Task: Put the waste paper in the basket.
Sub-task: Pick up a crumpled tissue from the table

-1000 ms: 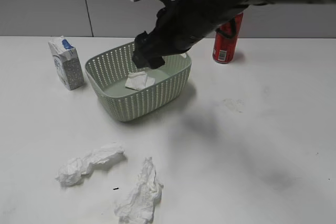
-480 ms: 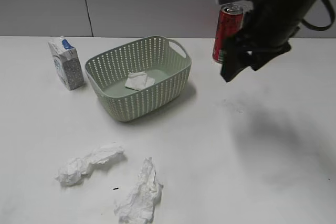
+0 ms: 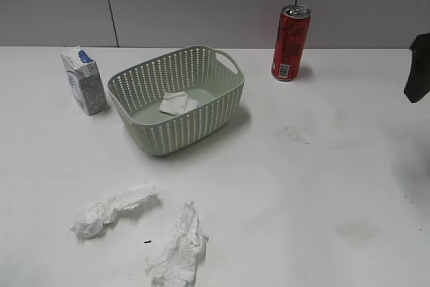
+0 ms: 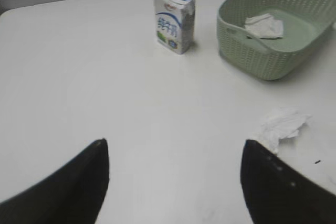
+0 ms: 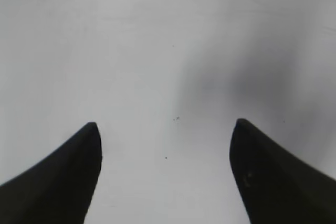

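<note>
We see one waste paper wad (image 3: 178,103) in the basket (image 3: 176,99); both tools, left (image 4: 176,156) and right (image 5: 165,137), hang released and empty.

Most of the bench (image 3: 322,186) on the right half of the frame lies bare, so my right hand (image 5: 165,129), fingers spread over blank surface, has open room all round. At upper centre the red can (image 3: 290,43) stands upright near the basket (image 3: 176,99), with a gap between them. At upper left the carton (image 3: 84,80) stands just beside the basket's left wall. Two paper wads (image 3: 114,209) (image 3: 179,247) lie at lower left, well apart from the basket.
</note>
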Available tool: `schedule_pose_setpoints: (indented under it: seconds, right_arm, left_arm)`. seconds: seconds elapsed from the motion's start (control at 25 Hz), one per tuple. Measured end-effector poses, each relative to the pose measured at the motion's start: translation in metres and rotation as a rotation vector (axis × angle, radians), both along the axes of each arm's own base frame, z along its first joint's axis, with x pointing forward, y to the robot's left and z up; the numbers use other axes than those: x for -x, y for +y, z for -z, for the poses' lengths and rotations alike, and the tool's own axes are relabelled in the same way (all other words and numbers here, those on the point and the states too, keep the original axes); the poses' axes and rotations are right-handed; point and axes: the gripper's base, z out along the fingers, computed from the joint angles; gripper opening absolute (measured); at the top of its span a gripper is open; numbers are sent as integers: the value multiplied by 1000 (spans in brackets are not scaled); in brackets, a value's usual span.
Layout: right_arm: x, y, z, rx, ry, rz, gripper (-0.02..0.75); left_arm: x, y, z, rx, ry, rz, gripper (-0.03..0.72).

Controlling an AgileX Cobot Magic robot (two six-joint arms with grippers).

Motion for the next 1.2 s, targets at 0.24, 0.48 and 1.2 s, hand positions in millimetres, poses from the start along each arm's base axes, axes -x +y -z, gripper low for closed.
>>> schedule_pose_setpoints:
  seconds: [0.24, 0.48, 1.2]
  right_arm:
    - [57, -3, -22, -26, -72, 11, 571]
    - [118, -4, -35, -63, -218, 27, 571]
    - [273, -13, 1, -87, -562, 27, 571]
  left_arm:
    - [-40, -15, 12, -65, 154, 163, 573]
    - [-83, -42, 31, -182, 328, 320, 571]
    - [-159, -135, 142, -439, 620, 571, 568]
